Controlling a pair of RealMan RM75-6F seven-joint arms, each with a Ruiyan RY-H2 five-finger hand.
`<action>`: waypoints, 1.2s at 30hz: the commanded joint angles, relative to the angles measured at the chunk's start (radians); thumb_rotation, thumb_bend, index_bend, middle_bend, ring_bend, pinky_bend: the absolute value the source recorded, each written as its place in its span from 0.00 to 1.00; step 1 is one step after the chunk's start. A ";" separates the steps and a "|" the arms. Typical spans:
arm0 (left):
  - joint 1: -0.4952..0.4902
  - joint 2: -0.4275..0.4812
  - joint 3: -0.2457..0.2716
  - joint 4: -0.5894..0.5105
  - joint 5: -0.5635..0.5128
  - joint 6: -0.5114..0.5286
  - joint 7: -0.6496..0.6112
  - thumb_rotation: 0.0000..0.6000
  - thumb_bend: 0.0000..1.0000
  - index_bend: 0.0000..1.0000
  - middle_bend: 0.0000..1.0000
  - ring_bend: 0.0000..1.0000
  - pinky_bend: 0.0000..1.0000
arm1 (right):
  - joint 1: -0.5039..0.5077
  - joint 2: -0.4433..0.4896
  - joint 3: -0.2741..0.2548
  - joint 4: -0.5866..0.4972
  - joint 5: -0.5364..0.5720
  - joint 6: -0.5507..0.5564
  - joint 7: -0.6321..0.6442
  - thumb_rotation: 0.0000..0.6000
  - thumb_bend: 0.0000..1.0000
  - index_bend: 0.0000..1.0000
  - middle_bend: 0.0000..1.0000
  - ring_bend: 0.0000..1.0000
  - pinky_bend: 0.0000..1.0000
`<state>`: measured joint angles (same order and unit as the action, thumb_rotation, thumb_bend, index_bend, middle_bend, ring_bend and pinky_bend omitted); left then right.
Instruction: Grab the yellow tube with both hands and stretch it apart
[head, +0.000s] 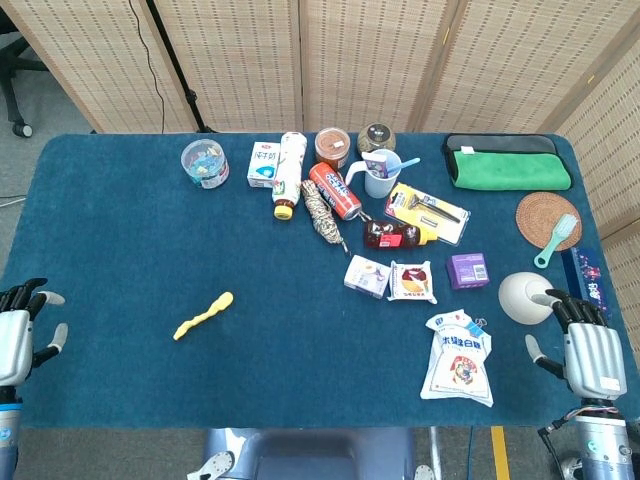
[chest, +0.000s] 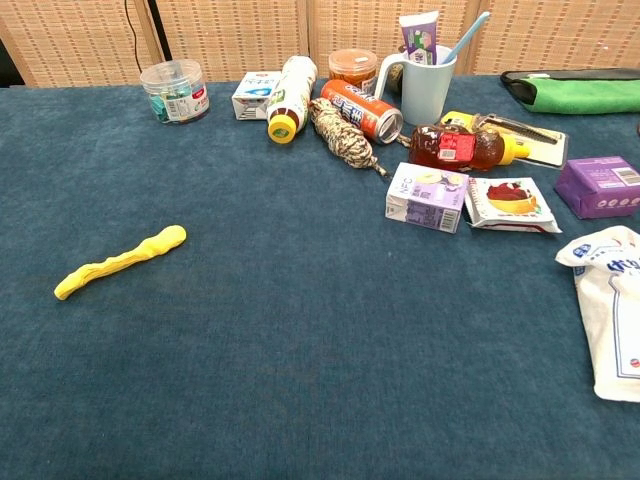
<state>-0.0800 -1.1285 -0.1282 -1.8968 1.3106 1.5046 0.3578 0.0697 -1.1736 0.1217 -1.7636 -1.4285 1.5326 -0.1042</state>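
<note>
The yellow tube (head: 203, 316) (chest: 119, 261) lies loose on the blue table cloth, left of the middle, slanting from lower left to upper right. My left hand (head: 20, 333) hovers at the table's left front edge, fingers apart, holding nothing, well left of the tube. My right hand (head: 584, 345) is at the right front edge, fingers apart and empty, far from the tube. Neither hand shows in the chest view.
A white bag (head: 458, 363) and a white rounded object (head: 524, 296) lie close to my right hand. Boxes (head: 366, 276), a snack packet (head: 412, 282), bottles (head: 288, 173), a can (head: 334, 190), a cup (head: 381, 174) and a green cloth (head: 508, 166) crowd the far middle and right.
</note>
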 joint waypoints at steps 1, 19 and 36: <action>-0.016 0.009 0.000 -0.026 -0.019 -0.025 0.032 1.00 0.22 0.43 0.22 0.20 0.19 | -0.002 0.000 0.000 0.000 -0.001 0.003 0.002 1.00 0.33 0.29 0.23 0.26 0.20; -0.119 -0.158 -0.029 -0.066 -0.126 -0.037 0.296 1.00 0.20 0.45 0.22 0.21 0.19 | -0.021 -0.001 -0.003 -0.010 -0.003 0.025 0.000 1.00 0.33 0.29 0.23 0.26 0.20; -0.201 -0.302 -0.013 -0.007 -0.190 -0.083 0.382 1.00 0.20 0.45 0.22 0.22 0.19 | -0.033 0.003 -0.005 0.007 0.010 0.021 0.024 1.00 0.33 0.27 0.23 0.26 0.20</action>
<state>-0.2753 -1.4225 -0.1450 -1.9109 1.1237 1.4262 0.7341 0.0365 -1.1707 0.1173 -1.7573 -1.4183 1.5535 -0.0801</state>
